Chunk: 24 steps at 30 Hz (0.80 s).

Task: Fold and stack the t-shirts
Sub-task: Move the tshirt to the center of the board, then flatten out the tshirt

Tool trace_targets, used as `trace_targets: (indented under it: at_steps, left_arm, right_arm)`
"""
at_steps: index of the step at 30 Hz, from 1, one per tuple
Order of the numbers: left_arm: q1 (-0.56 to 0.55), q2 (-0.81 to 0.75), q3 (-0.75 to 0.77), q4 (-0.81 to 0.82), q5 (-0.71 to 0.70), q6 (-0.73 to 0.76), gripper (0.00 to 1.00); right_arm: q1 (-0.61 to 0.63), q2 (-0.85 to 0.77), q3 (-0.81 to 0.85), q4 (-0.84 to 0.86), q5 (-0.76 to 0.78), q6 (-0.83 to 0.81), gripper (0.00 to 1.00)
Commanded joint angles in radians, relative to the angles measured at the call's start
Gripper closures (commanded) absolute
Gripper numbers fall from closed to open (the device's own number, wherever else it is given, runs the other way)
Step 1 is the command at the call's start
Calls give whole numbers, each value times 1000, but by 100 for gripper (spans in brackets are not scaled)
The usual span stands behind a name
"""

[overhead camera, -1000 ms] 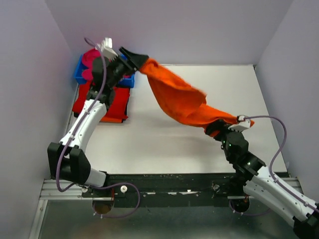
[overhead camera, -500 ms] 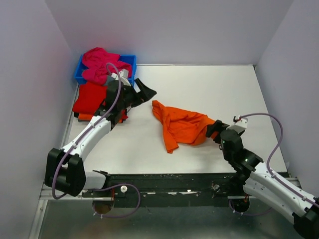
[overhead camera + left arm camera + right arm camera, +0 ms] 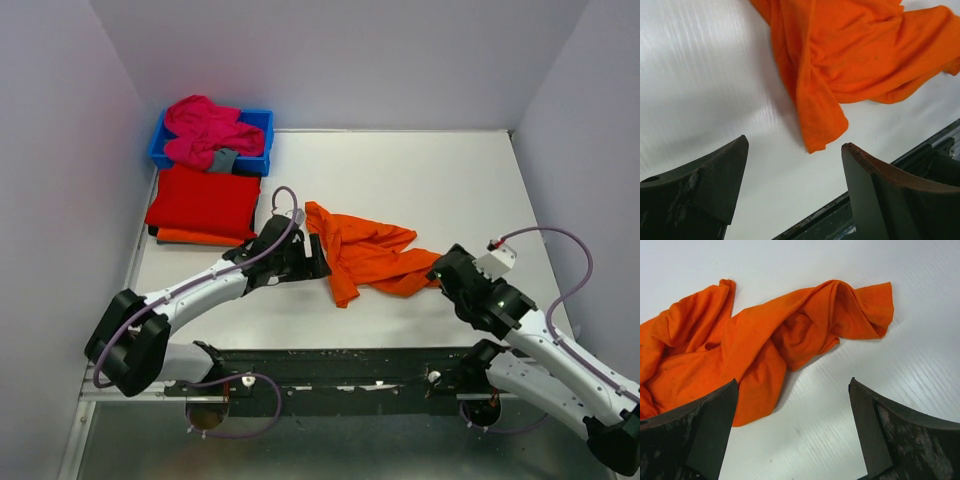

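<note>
I see the orange t-shirt (image 3: 365, 255) lying crumpled mid-bench (image 3: 430, 180), between my two arms. My left end effector (image 3: 795, 145) and right end effector (image 3: 792, 385) are both spread wide, holding nothing.

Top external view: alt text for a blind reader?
A crumpled orange t-shirt lies between the open left hand and the open right hand. At back left lies a folded red t-shirt, with a pink t-shirt heaped in a blue bin behind it.
</note>
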Motion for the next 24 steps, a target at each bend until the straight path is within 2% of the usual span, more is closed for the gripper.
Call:
trace_targets:
  at_steps: [1, 8, 9, 11, 12, 13, 14, 17, 18, 24]
  left_arm:
    - [-5, 62, -22, 75, -39, -37, 11]
    - [-14, 214, 33, 200, -14, -66, 12]
    - [-14, 239, 47, 200, -20, -66, 16]
    - [-14, 286, 68, 200, -32, -63, 45]
    - [-16, 305, 72, 230, -38, -67, 56]
    - [-13, 320, 75, 249, -40, -77, 65]
    - [-13, 331, 76, 265, -37, -80, 68]
    - [-9, 354, 91, 299, -14, -80, 94]
    - [-3, 357, 101, 293, -6, -77, 100]
    - [85, 244, 14, 325, 58, -87, 100]
  right_arm:
    - [1, -86, -19, -99, 22, 93, 2]
    - [1, -181, -45, -85, 38, 68, 2]
    - [1, -183, -43, -77, 38, 64, 2]
    - [0, -180, -42, -67, 38, 44, 3]
    - [1, -172, -40, -61, 36, 39, 3]
    - [1, -163, -40, -50, 38, 30, 3]
    - [0, -154, -42, -32, 33, 18, 3]
    - [0, -106, -53, 27, 7, -22, 3]
    - [0, -86, -53, 39, -3, -25, 3]
    - [-2, 9, -17, -7, 21, 82, 10]
